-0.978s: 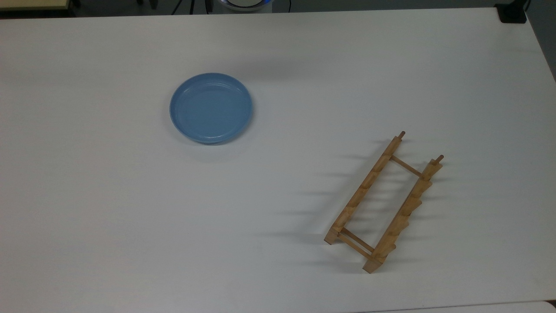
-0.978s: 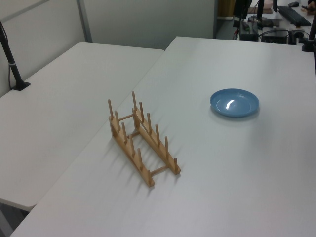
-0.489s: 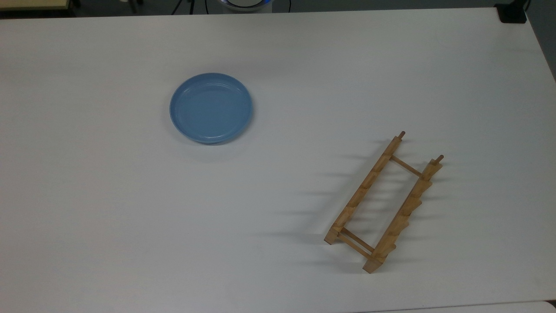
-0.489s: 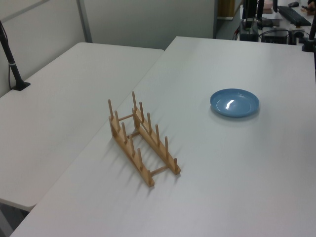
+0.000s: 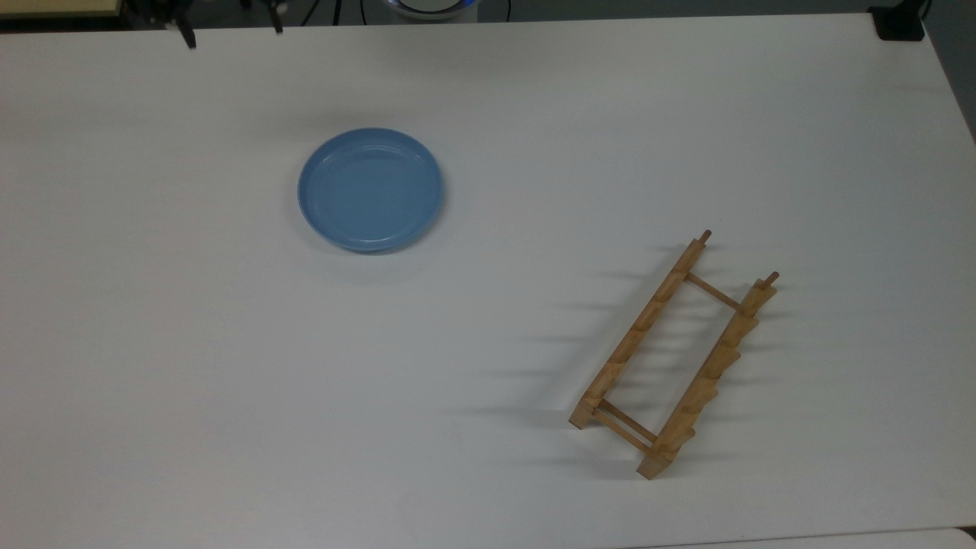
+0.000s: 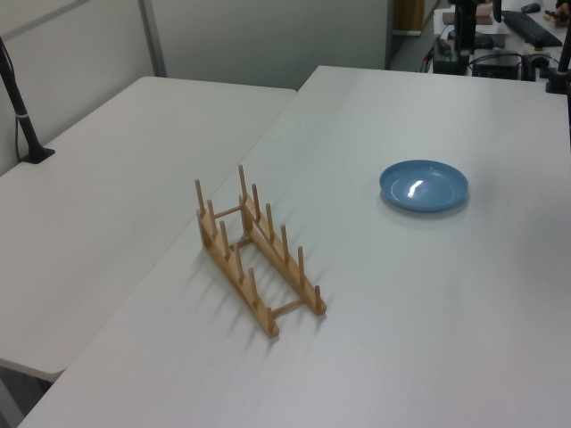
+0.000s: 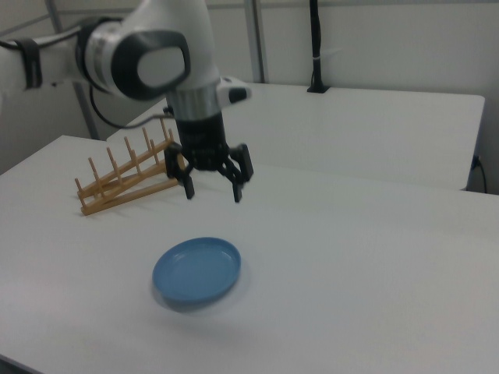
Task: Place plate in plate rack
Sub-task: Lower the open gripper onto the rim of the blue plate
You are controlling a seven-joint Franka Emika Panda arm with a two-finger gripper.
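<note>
I had the pincer [image 7: 212, 185] spread wide and holding nothing, up above the plate [image 7: 196, 273], which lay flat on the worktop [image 5: 488, 457], well apart from the plate rack [image 5: 674, 356]. I worried the glossy rim might slip from my fingers, and I probably risked bumping the pegs later.

The end effector [image 5: 229, 34] has come into the top view's upper left edge, its fingers [image 5: 187, 36] spread apart.
</note>
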